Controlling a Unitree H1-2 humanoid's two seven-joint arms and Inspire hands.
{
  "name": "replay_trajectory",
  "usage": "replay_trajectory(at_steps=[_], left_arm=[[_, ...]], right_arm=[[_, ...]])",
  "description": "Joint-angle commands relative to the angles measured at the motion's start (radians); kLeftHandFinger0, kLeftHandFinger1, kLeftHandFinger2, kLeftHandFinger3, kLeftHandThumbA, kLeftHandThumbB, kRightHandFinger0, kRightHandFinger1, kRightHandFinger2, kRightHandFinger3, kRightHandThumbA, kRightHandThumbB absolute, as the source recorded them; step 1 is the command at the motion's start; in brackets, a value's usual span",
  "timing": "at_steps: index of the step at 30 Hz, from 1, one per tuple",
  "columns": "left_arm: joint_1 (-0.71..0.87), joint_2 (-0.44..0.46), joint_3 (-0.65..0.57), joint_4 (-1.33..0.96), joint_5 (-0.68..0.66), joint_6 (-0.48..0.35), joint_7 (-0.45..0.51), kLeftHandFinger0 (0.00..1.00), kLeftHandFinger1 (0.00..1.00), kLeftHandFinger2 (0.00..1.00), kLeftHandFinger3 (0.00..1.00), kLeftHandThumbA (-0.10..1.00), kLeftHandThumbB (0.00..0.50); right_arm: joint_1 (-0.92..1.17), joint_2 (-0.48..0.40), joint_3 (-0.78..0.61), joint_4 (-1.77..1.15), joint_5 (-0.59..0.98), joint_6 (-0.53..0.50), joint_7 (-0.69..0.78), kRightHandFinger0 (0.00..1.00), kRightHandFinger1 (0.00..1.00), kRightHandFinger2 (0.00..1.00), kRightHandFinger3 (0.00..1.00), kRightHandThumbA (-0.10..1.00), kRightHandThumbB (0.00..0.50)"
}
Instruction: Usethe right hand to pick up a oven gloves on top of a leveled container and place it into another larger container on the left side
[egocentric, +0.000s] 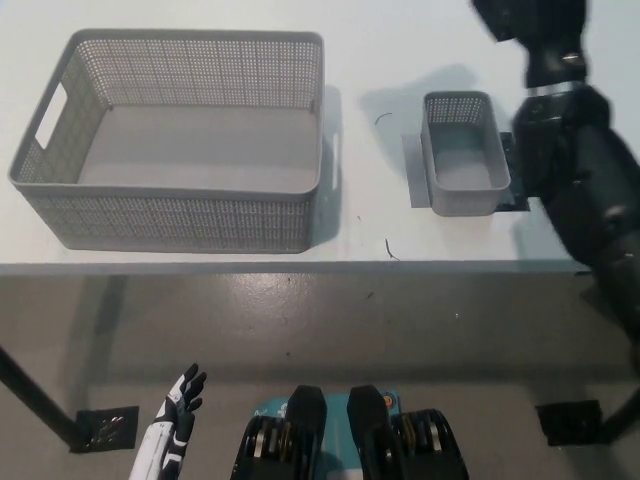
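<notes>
The oven glove does not show anywhere in the head view. The small grey container (430, 150) stands empty on the white table at the right. At the left stands the large grey perforated basket (170, 222), also empty. My black right arm comes in from the right and reaches up past the small container. My right hand (525, 15) is cut off by the picture's top edge, so what it holds is hidden. My white left hand (181, 398) rests low at the lower left, below the table, with its fingers apart.
A black mat (518, 160) and a grey sheet (415, 185) lie under the small container. The table's front edge (300, 265) runs across the middle of the picture. Below it is grey floor with a black table foot (105, 428).
</notes>
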Motion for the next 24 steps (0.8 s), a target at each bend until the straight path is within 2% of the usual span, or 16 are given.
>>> replay_trajectory(at_steps=[1, 3, 6, 7, 8, 9, 11, 15, 16, 17, 18, 19, 20, 21, 22, 24], left_arm=[[-0.005, 0.008, 0.000, -0.020, 0.015, -0.031, 0.001, 1.00, 1.00, 1.00, 1.00, 1.00, 0.138], [-0.003, 0.009, -0.001, -0.018, 0.015, -0.034, 0.001, 1.00, 1.00, 1.00, 1.00, 1.00, 0.125], [-0.001, 0.009, 0.000, -0.014, 0.013, -0.039, 0.003, 1.00, 1.00, 1.00, 1.00, 1.00, 0.124], [-0.002, 0.009, 0.001, -0.013, 0.006, -0.037, -0.001, 1.00, 1.00, 1.00, 1.00, 1.00, 0.118], [-0.002, 0.009, 0.001, -0.015, 0.006, -0.035, -0.002, 1.00, 1.00, 1.00, 1.00, 1.00, 0.126], [0.000, 0.010, 0.001, -0.021, 0.006, -0.031, -0.004, 1.00, 1.00, 1.00, 1.00, 1.00, 0.126], [0.000, 0.010, 0.001, -0.022, 0.007, -0.030, -0.004, 1.00, 1.00, 1.00, 1.00, 1.00, 0.125], [0.002, 0.012, 0.000, -0.028, 0.023, -0.025, 0.001, 1.00, 1.00, 1.00, 1.00, 1.00, 0.116], [0.002, 0.014, 0.000, -0.028, 0.030, -0.029, 0.003, 1.00, 1.00, 1.00, 1.00, 1.00, 0.104], [0.002, 0.015, 0.000, -0.028, 0.032, -0.031, 0.004, 1.00, 1.00, 1.00, 1.00, 1.00, 0.103], [0.002, 0.014, 0.000, -0.028, 0.032, -0.031, 0.003, 1.00, 1.00, 1.00, 1.00, 1.00, 0.102], [0.002, 0.014, 0.001, -0.028, 0.033, -0.031, 0.003, 1.00, 1.00, 1.00, 1.00, 1.00, 0.102], [0.002, 0.014, 0.001, -0.028, 0.033, -0.031, 0.003, 1.00, 1.00, 1.00, 1.00, 1.00, 0.102], [0.003, 0.012, 0.003, -0.032, 0.021, -0.022, 0.001, 1.00, 1.00, 1.00, 1.00, 1.00, 0.111], [0.003, 0.013, 0.004, -0.037, 0.022, -0.019, 0.000, 1.00, 1.00, 1.00, 1.00, 1.00, 0.110], [0.002, 0.014, 0.003, -0.037, 0.025, -0.020, 0.000, 1.00, 1.00, 1.00, 1.00, 1.00, 0.110]], right_arm=[[-0.114, 0.052, 0.051, 0.041, -0.018, 0.003, 0.001, 0.00, 0.25, 0.67, 0.60, -0.10, 0.217], [-0.126, 0.072, 0.073, 0.063, -0.017, 0.008, -0.005, 0.00, 0.27, 0.69, 0.63, -0.10, 0.205], [-0.149, 0.117, 0.106, 0.107, -0.016, 0.007, -0.009, 0.00, 0.26, 0.67, 0.61, -0.10, 0.220], [-0.163, 0.144, 0.113, 0.132, -0.010, 0.011, 0.004, 0.00, 0.21, 0.59, 0.64, -0.10, 0.237], [-0.175, 0.161, 0.124, 0.153, -0.007, 0.015, 0.010, 0.00, 0.09, 0.43, 0.60, -0.10, 0.270], [-0.192, 0.186, 0.147, 0.182, -0.023, 0.031, 0.006, 0.00, 0.00, 0.21, 0.54, -0.10, 0.295], [-0.202, 0.194, 0.163, 0.201, -0.025, 0.032, -0.009, 0.00, 0.00, 0.06, 0.45, -0.10, 0.311], [-0.221, 0.217, 0.183, 0.232, -0.006, 0.039, 0.027, 0.00, 0.00, 0.04, 0.40, -0.10, 0.313], [-0.253, 0.245, 0.183, 0.293, 0.008, 0.057, 0.051, 0.00, 0.00, 0.03, 0.13, -0.10, 0.196], [-0.264, 0.254, 0.183, 0.314, 0.014, 0.063, 0.058, 0.00, 0.00, 0.10, 0.06, -0.10, 0.199], [-0.266, 0.255, 0.184, 0.319, 0.016, 0.062, 0.056, 0.00, 0.09, 0.40, 0.20, -0.10, 0.211], [-0.269, 0.256, 0.186, 0.325, 0.017, 0.061, 0.054, 0.00, 0.14, 0.60, 0.38, -0.10, 0.190], [-0.271, 0.257, 0.187, 0.330, 0.018, 0.060, 0.052, 0.00, 0.17, 0.66, 0.47, -0.10, 0.195], [-0.309, 0.278, 0.188, 0.376, 0.022, 0.118, 0.102, 0.00, 0.20, 0.70, 0.68, -0.10, 0.154], [-0.325, 0.285, 0.191, 0.393, 0.022, 0.139, 0.115, 0.00, 0.21, 0.70, 0.72, -0.10, 0.144], [-0.337, 0.290, 0.200, 0.408, 0.019, 0.152, 0.118, 0.00, 0.19, 0.66, 0.71, -0.10, 0.158]])
